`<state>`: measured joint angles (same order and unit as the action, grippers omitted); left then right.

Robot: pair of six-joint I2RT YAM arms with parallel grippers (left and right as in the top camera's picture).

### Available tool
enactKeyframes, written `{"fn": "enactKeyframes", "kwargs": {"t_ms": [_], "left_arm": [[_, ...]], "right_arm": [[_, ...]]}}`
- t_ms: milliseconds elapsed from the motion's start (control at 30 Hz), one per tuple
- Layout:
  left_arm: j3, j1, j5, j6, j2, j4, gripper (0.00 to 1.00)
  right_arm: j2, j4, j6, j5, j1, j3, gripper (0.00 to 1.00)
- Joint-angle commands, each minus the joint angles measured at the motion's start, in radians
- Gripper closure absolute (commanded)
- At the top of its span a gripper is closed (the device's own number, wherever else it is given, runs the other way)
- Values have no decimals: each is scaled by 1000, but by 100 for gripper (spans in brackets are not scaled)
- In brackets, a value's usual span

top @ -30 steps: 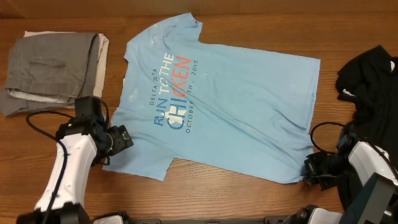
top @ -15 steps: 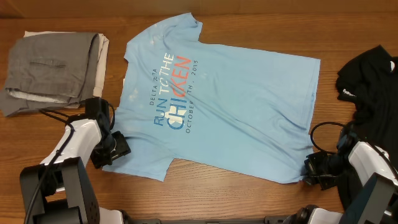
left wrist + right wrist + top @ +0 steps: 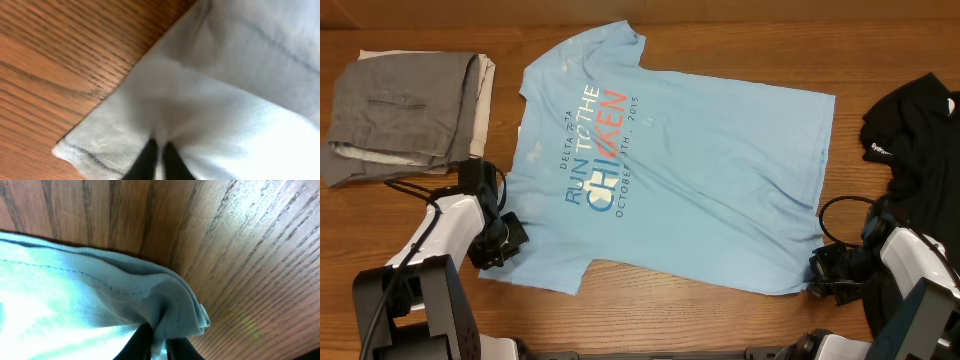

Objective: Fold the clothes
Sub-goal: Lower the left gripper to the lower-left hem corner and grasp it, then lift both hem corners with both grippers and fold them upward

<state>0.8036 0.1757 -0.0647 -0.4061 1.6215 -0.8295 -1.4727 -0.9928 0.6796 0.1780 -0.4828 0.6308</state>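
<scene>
Grasp step: my left gripper [image 3: 159,150] pinches the near-left corner and my right gripper [image 3: 159,341] the near hem corner of the shirt [image 3: 660,170], spread flat on the table [image 3: 700,322]; next, probably, lift both and fold over.

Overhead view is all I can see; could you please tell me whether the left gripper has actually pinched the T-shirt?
Observer: Yes; its wrist camera shows the left gripper shut on a fold of the T-shirt beside a stitched corner.
Operator: And the right one?
Observer: The right gripper is shut on a bunched, stitched edge of it.
Operator: What lies beyond that edge?
Observer: Bare wooden table, right up against the cloth.
</scene>
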Motion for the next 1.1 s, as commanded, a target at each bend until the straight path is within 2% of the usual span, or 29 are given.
{"fn": "enactKeyframes", "kwargs": {"t_ms": [0, 67, 100, 133, 333, 500, 633, 933, 1067], "left_arm": [[-51, 8, -65, -21, 41, -2, 96], [-51, 8, -66, -21, 41, -1, 96], [-50, 8, -66, -21, 41, -4, 96], [-44, 8, -66, -21, 40, -10, 96], [126, 8, -2, -28, 2, -219, 96], [261, 7, 55, -29, -57, -402, 96], [315, 7, 64, -27, -103, -488, 96], [386, 7, 34, -27, -198, -592, 96], [507, 7, -19, -27, -203, -691, 96]], "right_arm": [[-9, 15, 0, -42, 1, -29, 87], [-9, 15, 0, -42, 1, -29, 87], [-9, 15, 0, -42, 1, -28, 95], [-9, 15, -1, -42, 1, -27, 96], [-9, -79, -48, -44, 11, 60, 96], [-9, -140, -37, -26, 109, 110, 96], [-9, -195, -32, -27, 180, 153, 96], [-8, -358, -33, -70, 241, 311, 96], [-8, -447, -47, -89, 256, 396, 96]]}}
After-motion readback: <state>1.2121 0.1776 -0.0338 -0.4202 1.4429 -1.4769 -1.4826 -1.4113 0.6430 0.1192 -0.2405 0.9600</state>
